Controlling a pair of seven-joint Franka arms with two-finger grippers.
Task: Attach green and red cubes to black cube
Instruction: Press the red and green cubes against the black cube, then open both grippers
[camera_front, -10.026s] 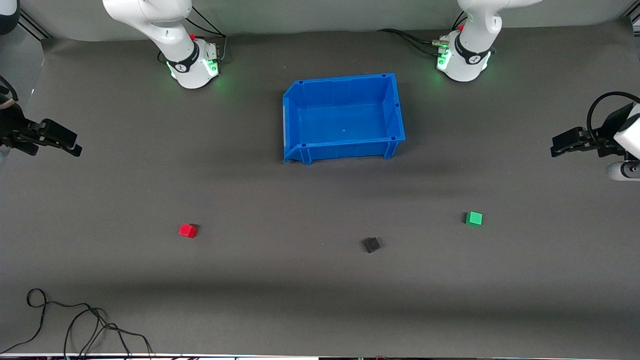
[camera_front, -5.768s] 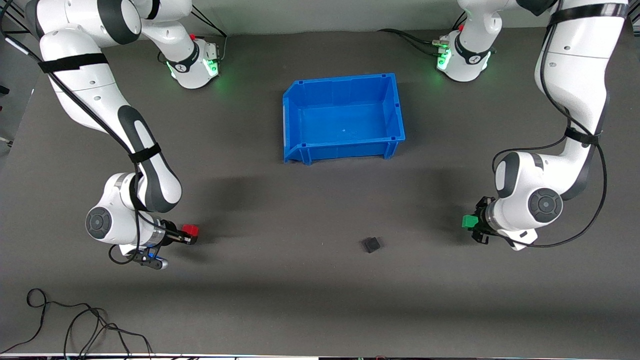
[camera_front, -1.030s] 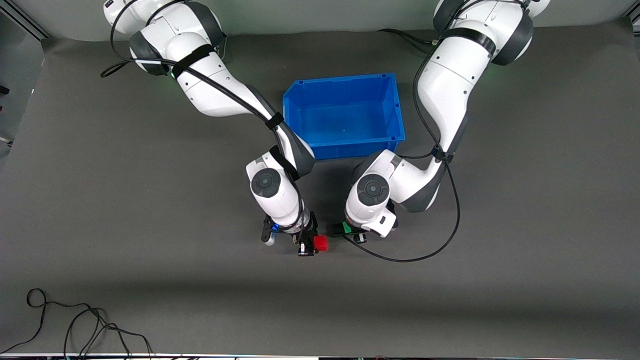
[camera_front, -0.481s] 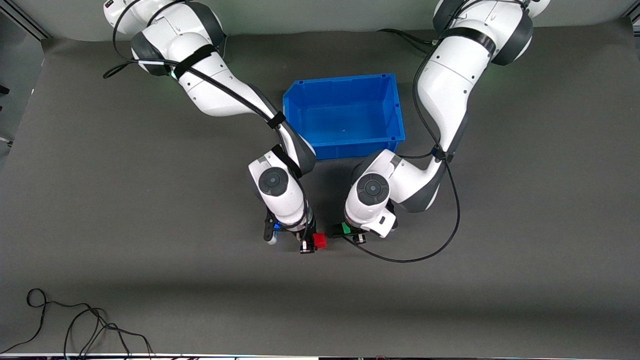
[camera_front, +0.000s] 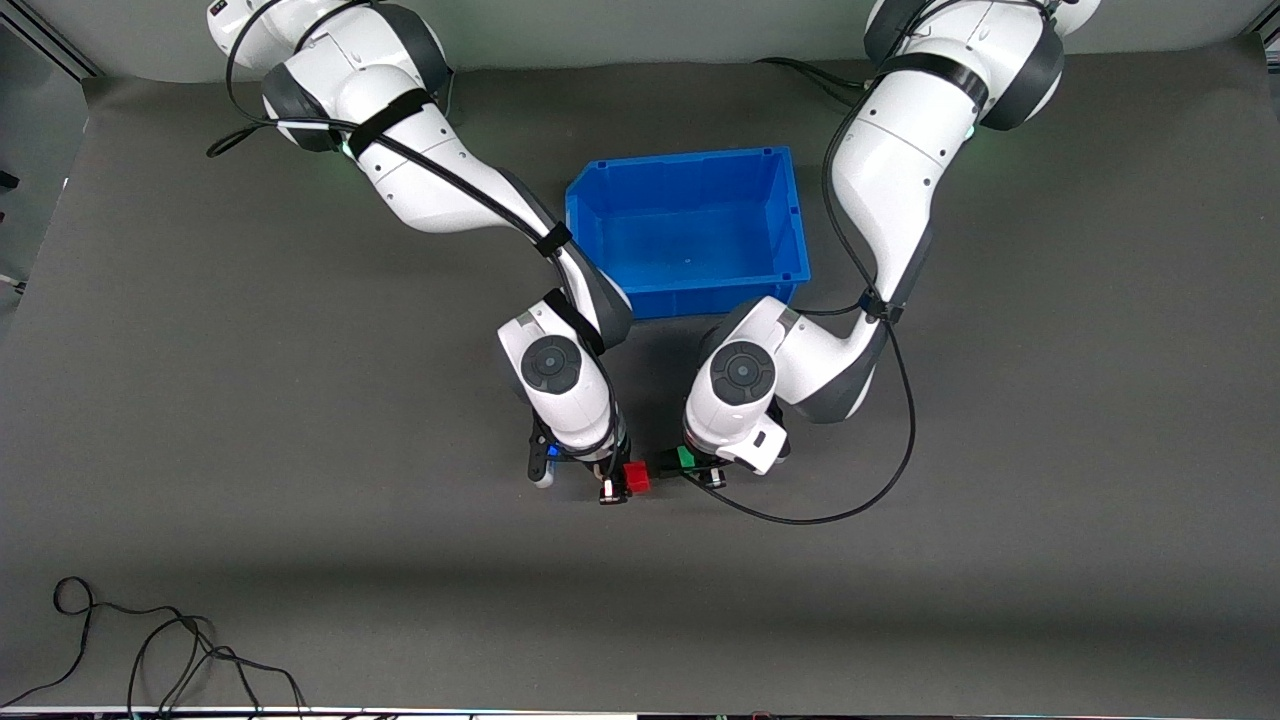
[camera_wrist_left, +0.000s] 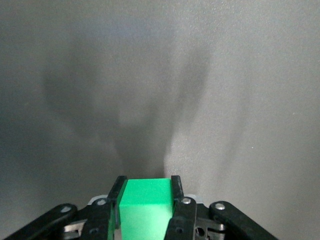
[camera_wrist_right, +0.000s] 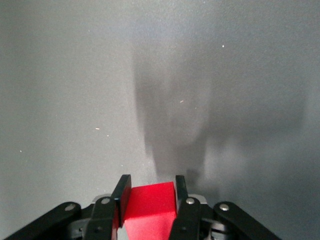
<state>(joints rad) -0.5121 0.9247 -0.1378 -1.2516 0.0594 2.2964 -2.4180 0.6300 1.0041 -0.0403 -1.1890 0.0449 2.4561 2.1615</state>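
Lower centre of the front view: the left gripper, clamped on the green cube, has edged closer to the right gripper (camera_front: 622, 482), clamped on the red cube (camera_front: 637, 477). Black cube hidden; joining looks imminent.

a blue bin (camera_front: 800, 225) sits open on the dark surface (camera_front: 1050, 400), far from the front camera. a black cable (camera_front: 150, 650) lies coiled at the lower left of the front view.
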